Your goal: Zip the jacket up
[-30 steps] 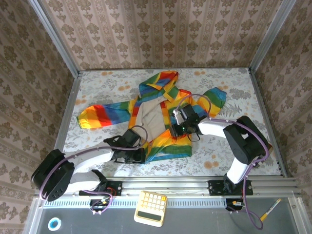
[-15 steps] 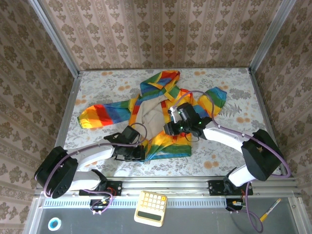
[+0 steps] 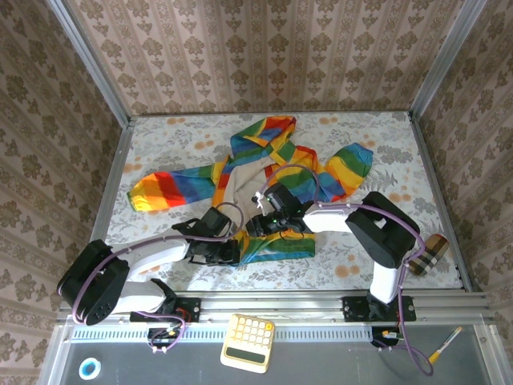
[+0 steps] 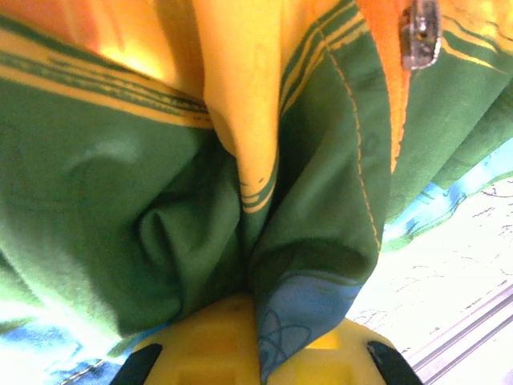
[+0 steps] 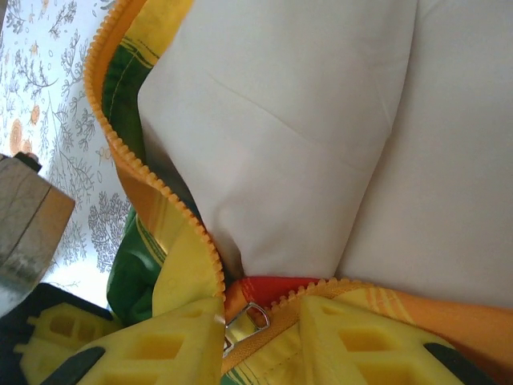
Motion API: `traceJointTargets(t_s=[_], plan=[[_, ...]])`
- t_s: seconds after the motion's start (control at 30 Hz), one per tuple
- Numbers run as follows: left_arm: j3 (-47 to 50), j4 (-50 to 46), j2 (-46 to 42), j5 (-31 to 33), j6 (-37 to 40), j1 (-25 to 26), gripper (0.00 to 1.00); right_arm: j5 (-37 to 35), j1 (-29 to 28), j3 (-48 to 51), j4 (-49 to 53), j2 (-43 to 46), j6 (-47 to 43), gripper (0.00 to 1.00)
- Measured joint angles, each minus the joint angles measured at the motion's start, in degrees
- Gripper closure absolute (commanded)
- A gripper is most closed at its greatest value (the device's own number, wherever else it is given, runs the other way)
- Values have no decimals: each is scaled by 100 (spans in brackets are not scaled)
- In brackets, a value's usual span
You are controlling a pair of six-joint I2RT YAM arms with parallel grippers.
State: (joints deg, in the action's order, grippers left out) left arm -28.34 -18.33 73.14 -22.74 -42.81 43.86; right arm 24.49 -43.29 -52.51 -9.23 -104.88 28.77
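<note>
**The left fingers grip the open jacket's lower front**

The left fingers [image 4: 208, 341] are pressed together on the green-and-blue bottom hem [image 4: 304, 313] of the jacket [image 3: 164, 188]. The jacket lies spread open, lining up, in the middle of the worktop [image 3: 361, 269]. The left arm lies low, reaching rightward to that hem. Just right of them, the right fingers [image 5: 361, 337] stand slightly apart, open at the orange zipper's metal slider [image 5: 247, 317], where the two tooth rows meet below the beige lining [image 5: 321, 160]. The right arm bends at the elbow, its forearm reaching leftward over the striped front.
</note>
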Motion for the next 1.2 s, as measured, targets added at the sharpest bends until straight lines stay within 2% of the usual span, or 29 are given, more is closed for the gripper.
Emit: traceJointTargets(t_s=[0.77, 0.87, 1.2], plan=[[-118, 151, 264, -131, 55, -2, 100, 625, 0, -111, -107, -201, 164, 67], [-118, 151, 264, -129, 55, -2, 100, 645, 7, -127, -55, -201, 140, 63], [-109, 203, 264, -129, 55, -24, 100, 623, 42, -614, 664, -321, -660, 58]])
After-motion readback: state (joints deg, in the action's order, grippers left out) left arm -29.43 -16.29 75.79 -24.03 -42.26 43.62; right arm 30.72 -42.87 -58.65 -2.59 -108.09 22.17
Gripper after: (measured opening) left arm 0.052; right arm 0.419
